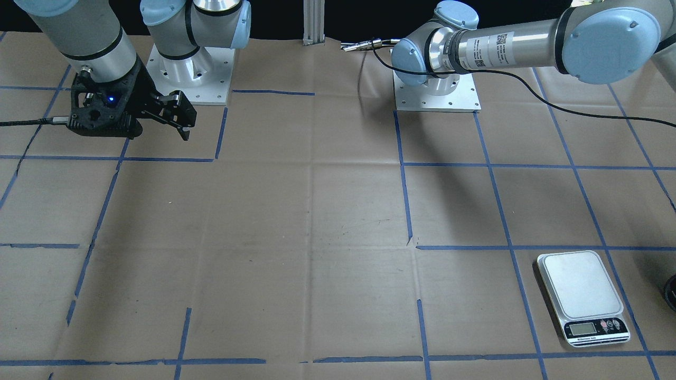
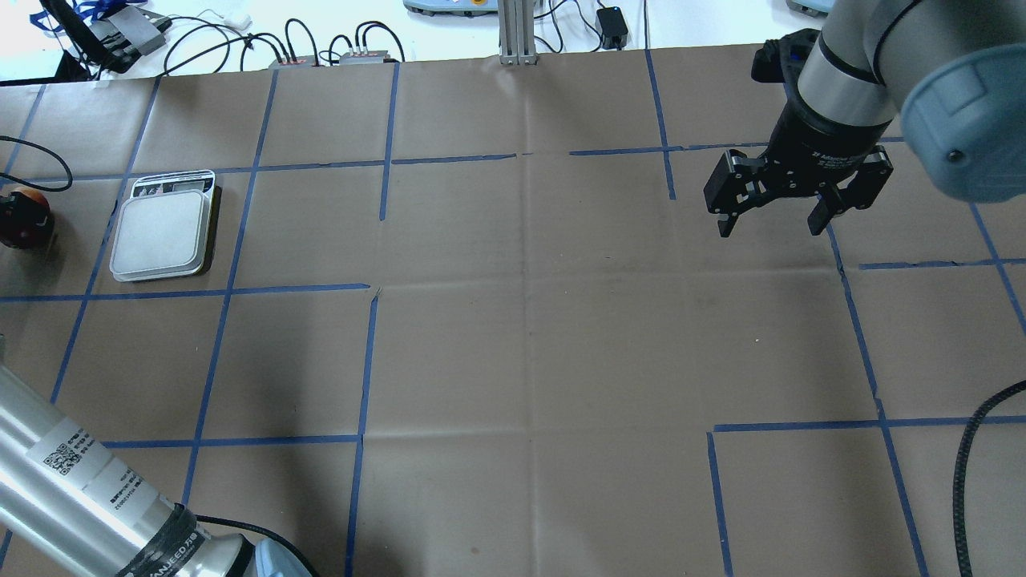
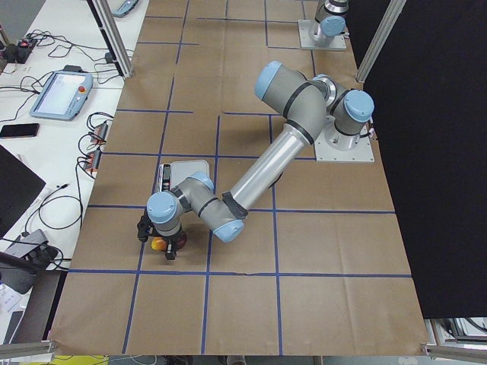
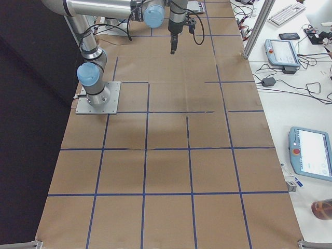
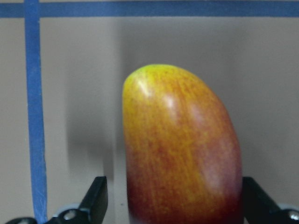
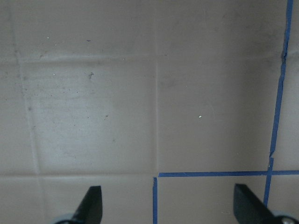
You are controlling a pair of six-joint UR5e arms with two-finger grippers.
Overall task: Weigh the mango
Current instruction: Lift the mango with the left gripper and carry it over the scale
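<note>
The mango [image 5: 182, 149], red fading to yellow-green at its far end, lies on the brown paper between the fingers of my left gripper [image 5: 175, 201]. The jaws are open and straddle it, with a gap at the left finger [image 5: 98, 198]. In the left side view the gripper [image 3: 163, 245] is low over the mango [image 3: 156, 244], just short of the scale [image 3: 183, 176]. The silver scale [image 2: 163, 232] has a bare plate. Overhead, the mango [image 2: 22, 224] shows at the left edge. My right gripper [image 2: 769, 224] is open and empty, hovering far from both.
Blue tape lines grid the brown paper on the table [image 2: 521, 344]. The scale's display end [image 1: 597, 330] faces the operators' side. A black cable [image 2: 36, 164] curves near the mango. Tablets and cables lie on the white bench [image 3: 61, 84] beyond the table.
</note>
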